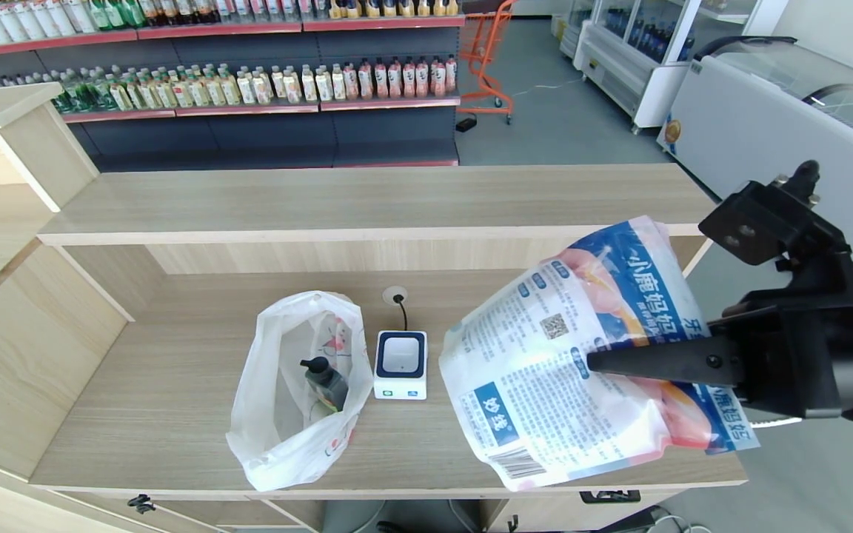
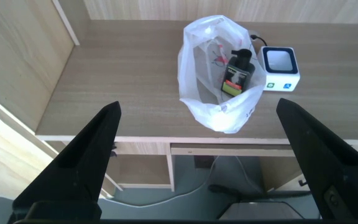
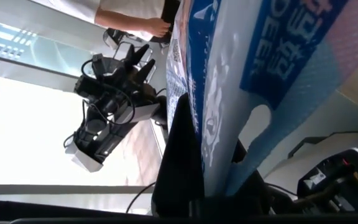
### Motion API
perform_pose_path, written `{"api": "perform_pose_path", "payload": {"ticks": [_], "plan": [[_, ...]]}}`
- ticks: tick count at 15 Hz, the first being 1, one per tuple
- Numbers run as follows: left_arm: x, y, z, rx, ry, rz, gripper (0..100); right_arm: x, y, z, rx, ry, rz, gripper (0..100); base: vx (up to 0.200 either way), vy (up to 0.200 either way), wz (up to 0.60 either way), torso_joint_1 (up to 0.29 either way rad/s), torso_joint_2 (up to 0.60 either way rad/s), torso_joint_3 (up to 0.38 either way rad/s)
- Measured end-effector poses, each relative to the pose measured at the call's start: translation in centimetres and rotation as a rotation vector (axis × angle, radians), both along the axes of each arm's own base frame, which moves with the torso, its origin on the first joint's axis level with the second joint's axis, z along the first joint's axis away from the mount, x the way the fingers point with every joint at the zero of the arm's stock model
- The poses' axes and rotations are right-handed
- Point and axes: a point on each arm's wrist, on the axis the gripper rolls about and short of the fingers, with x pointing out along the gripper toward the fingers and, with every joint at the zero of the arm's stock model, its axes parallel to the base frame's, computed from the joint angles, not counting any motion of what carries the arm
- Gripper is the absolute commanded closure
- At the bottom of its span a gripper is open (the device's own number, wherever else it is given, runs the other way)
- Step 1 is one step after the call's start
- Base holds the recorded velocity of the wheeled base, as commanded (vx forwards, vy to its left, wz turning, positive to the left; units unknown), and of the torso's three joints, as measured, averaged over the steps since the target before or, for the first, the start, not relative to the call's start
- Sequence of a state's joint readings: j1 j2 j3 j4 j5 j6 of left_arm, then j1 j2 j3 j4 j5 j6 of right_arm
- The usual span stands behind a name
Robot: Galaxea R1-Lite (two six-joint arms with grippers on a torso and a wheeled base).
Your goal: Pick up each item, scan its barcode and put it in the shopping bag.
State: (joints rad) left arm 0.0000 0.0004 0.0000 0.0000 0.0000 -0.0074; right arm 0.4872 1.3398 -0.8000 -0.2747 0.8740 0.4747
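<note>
The wooden surface (image 1: 175,385) is in view to its near edge. Above its right end the right tool (image 1: 604,363) clamps a big blue, white and pink pouch (image 1: 545,385), held tilted. One dark finger lies across the printed face, the other is hidden behind it, and the pouch's right edge is covered by the tool. Its barcode (image 1: 519,463) sits at the low corner.

The white shopping bag (image 1: 271,414) slumps open on the surface. A dark pump bottle (image 1: 325,381) is inside, partly veiled by plastic. The scanner (image 1: 400,364) stands just beside the bag, between it and the pouch.

The left tool (image 2: 197,112) hangs spread wide with nothing in it, above the surface's near edge.
</note>
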Motion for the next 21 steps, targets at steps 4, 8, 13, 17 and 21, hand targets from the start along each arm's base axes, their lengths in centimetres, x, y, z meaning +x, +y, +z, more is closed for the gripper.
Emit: {"api": "perform_pose_path", "payload": {"ticks": [4, 8, 13, 17, 21], "plan": [[0.0, 0.0, 0.0, 0.000, 0.000, 0.000, 0, -0.5, -0.3, 0.6, 0.004, -0.062, -0.001, 100, 0.000, 0.000, 0.00, 0.000, 0.00, 0.000], [0.0, 0.0, 0.0, 0.000, 0.000, 0.000, 0, 0.1, -2.0, -0.6, -0.214, -0.592, -0.083, 100, 0.000, 0.000, 0.00, 0.000, 0.00, 0.000], [0.0, 0.0, 0.0, 0.000, 0.000, 0.000, 0, 0.3, -5.6, -3.0, -0.623, -0.927, -0.263, 100, 0.000, 0.000, 0.00, 0.000, 0.00, 0.000], [0.0, 0.0, 0.0, 0.000, 0.000, 0.000, 0, -0.7, -6.3, -3.0, -0.712, -0.976, -0.316, 100, 0.000, 0.000, 0.00, 0.000, 0.00, 0.000], [0.0, 0.0, 0.0, 0.002, 0.000, 0.000, 0, -1.9, -6.5, -2.5, -0.720, -1.008, -0.349, 100, 0.000, 0.000, 0.00, 0.000, 0.00, 0.000]]}}
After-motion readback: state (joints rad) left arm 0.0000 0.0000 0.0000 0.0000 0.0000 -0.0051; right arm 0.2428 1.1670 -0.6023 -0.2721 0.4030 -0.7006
